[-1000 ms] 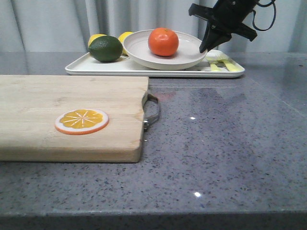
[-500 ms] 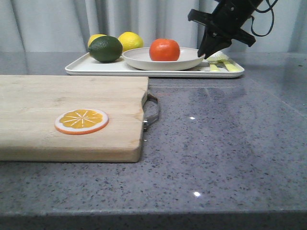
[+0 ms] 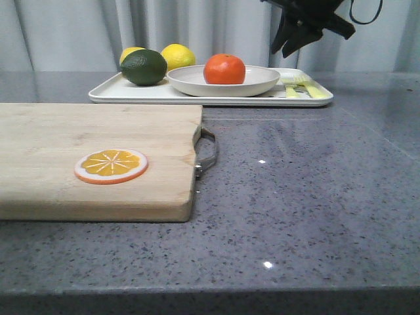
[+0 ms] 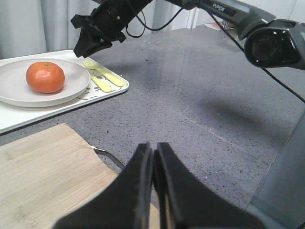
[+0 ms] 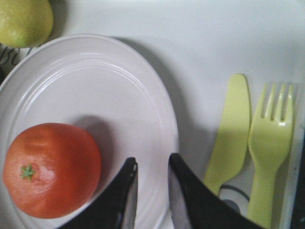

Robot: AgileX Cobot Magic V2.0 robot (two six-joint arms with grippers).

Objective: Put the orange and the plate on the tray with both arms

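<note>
The plate [image 3: 223, 80] sits flat on the tray [image 3: 131, 94] at the far side of the desk [image 3: 308, 190], and the orange [image 3: 224, 69] rests inside the plate, a little off its middle. Carrying the fruit in the dish lets both things land on the tray together, which is why they lie stacked this way. The task looks essentially done.

The right pincer [image 3: 289, 44] hangs above the plate's right rim, clear of it, its fingers slightly spread with nothing between them. In the right wrist view the right pincer [image 5: 151, 191] looks straight down on that rim, beside the yellow knife and fork [image 5: 257, 143]; this is the edge a pincer would pinch to carry a shallow dish level.

The left pincer [image 4: 153, 162] has its fingers pressed together and empty, held back from the cutting board [image 3: 98, 157], well apart from the tray. An orange slice [image 3: 111, 165] lies on the board, and a lime [image 3: 144, 67] and lemons [image 3: 178, 56] sit on the tray behind the plate.
</note>
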